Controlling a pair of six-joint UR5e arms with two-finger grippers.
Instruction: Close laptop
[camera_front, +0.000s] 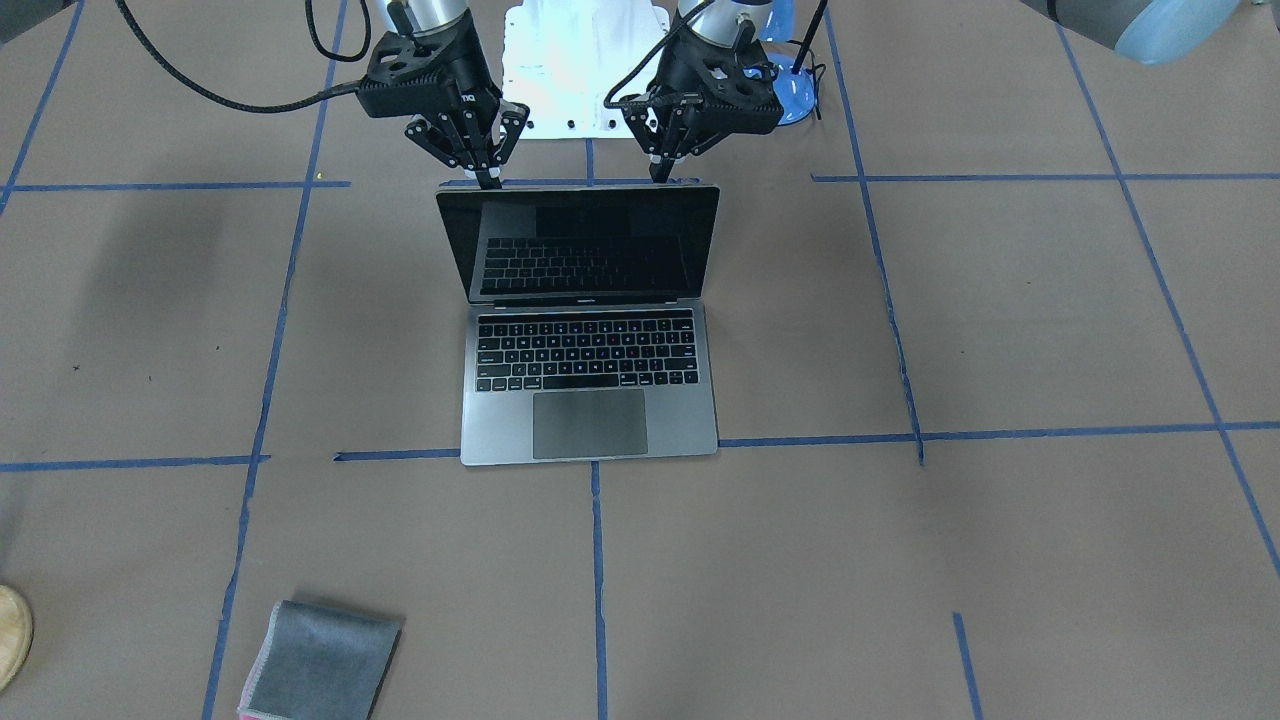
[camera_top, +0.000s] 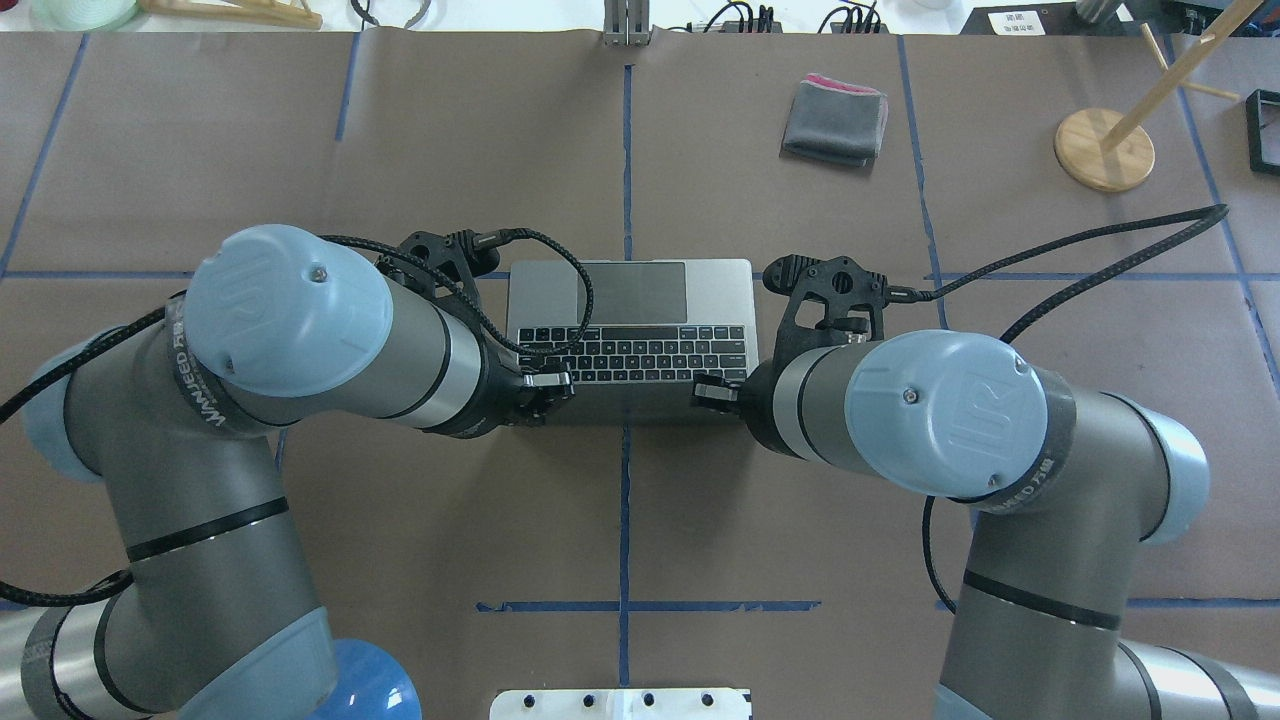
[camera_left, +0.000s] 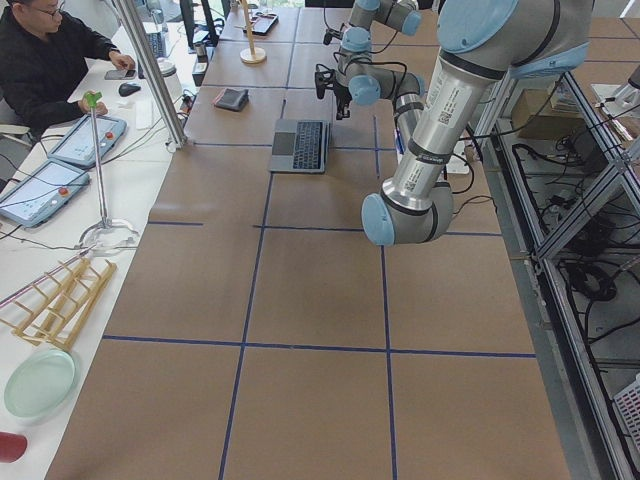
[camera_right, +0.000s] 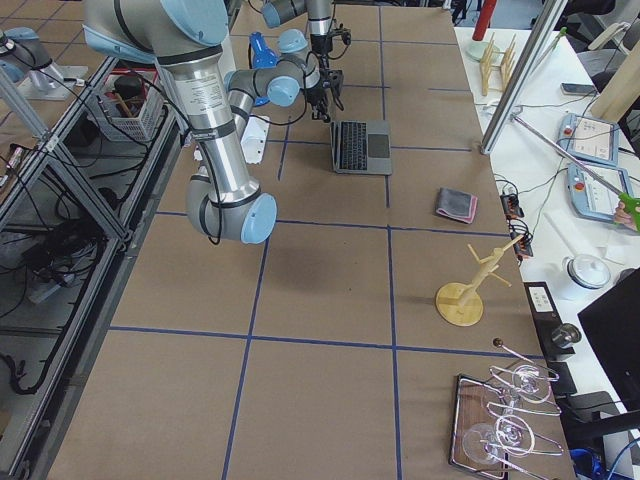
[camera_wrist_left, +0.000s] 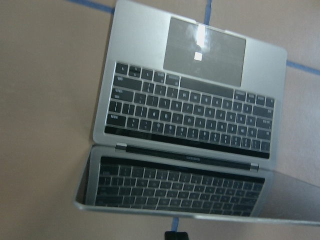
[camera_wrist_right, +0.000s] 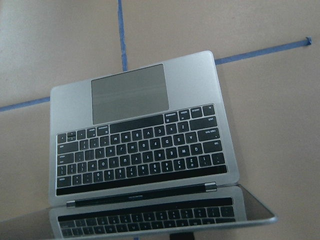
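The grey laptop (camera_front: 590, 400) stands open in the middle of the table, with its black screen raised steeply and leaning slightly away from the keyboard. It also shows in the overhead view (camera_top: 630, 290) and in both wrist views (camera_wrist_left: 195, 115) (camera_wrist_right: 140, 150). My left gripper (camera_front: 662, 175) is shut, with its fingertips at the back of the lid's top edge near one corner. My right gripper (camera_front: 489, 178) is shut at the top edge near the other corner. In the overhead view the left gripper (camera_top: 545, 385) and right gripper (camera_top: 715, 390) flank the lid's edge.
A folded grey cloth (camera_top: 835, 120) lies on the far side of the table, apart from the laptop. A wooden stand (camera_top: 1105, 150) is at the far right. An operator (camera_left: 50, 60) sits at the side bench. Blue tape lines cross the brown table.
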